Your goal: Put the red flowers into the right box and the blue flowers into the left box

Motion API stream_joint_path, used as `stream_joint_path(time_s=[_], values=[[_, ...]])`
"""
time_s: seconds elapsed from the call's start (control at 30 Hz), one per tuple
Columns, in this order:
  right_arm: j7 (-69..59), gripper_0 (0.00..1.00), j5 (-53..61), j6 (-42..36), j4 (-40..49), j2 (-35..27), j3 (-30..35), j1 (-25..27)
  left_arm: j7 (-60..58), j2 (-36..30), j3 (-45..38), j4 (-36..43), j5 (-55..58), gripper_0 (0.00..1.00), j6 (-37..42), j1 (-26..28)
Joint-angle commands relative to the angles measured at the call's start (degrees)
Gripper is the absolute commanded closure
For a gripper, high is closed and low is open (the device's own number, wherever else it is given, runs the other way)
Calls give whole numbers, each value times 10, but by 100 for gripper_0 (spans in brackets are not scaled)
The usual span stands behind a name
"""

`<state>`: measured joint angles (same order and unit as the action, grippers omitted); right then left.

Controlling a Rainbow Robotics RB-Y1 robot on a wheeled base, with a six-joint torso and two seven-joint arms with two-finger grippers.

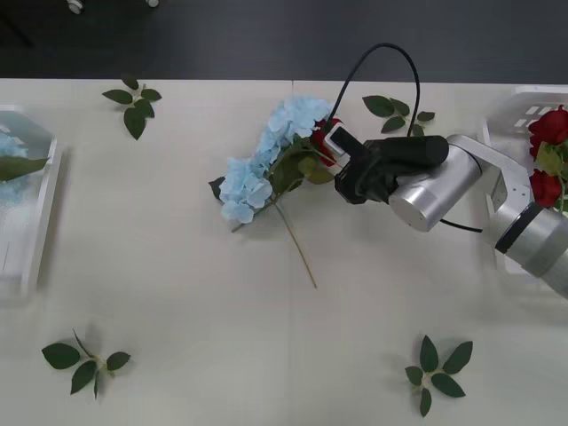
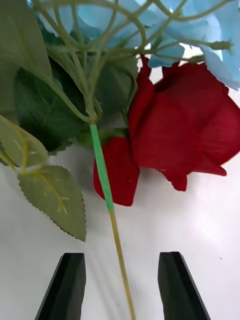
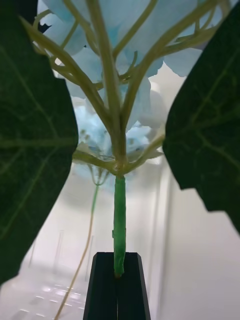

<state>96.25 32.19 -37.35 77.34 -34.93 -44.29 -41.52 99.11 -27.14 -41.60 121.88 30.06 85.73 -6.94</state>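
Over on the far left, the left box (image 1: 35, 232) sits at the desk (image 1: 177, 302) edge with a blue flower (image 1: 11, 155) and a big dark leaf already inside. The left wrist view takes us in close: the left gripper (image 3: 118, 274) has its black fingers (image 3: 102, 285) pressed together on the green stem (image 3: 119, 220) of a blue hydrangea (image 3: 100, 65), which rises straight up out of them above the white tray, dark leaves on both sides.

Middle of the desk now, and there's a curved pile of blue flowers (image 1: 266, 155) lying flat, one thin stem trailing toward the robot. A red rose (image 1: 323, 142) is tucked against the pile's right side. The right gripper (image 1: 335, 140) is right at that rose; in the right wrist view its fingers (image 2: 65, 285) stand apart, the rose (image 2: 175, 135) just ahead, a stem (image 2: 117, 240) running between them, nothing gripped.

Far right, the right box (image 1: 515, 111) holds two red roses (image 1: 550, 129). Loose leaf sprigs (image 1: 135, 102) dot the desk corners.
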Motion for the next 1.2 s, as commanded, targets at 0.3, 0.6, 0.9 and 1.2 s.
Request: stream_joint_path(time_s=[0.3, 0.6, 0.9, 1.2], values=[[23, 58, -6, 17, -22, 39, 0, -33, -44, -114, 2, -216, -19, 100, -138, -25], [20, 58, -29, 59, -82, 65, -9, -45, -39, -138, 29, -327, -19, 100, -236, -27], [13, 58, -40, 72, -82, 65, -8, -44, -37, -138, 35, -339, -19, 98, -246, -27], [-1, 58, -71, 94, -85, 66, 4, -37, -37, -138, 56, -336, -11, 29, -249, -28]])
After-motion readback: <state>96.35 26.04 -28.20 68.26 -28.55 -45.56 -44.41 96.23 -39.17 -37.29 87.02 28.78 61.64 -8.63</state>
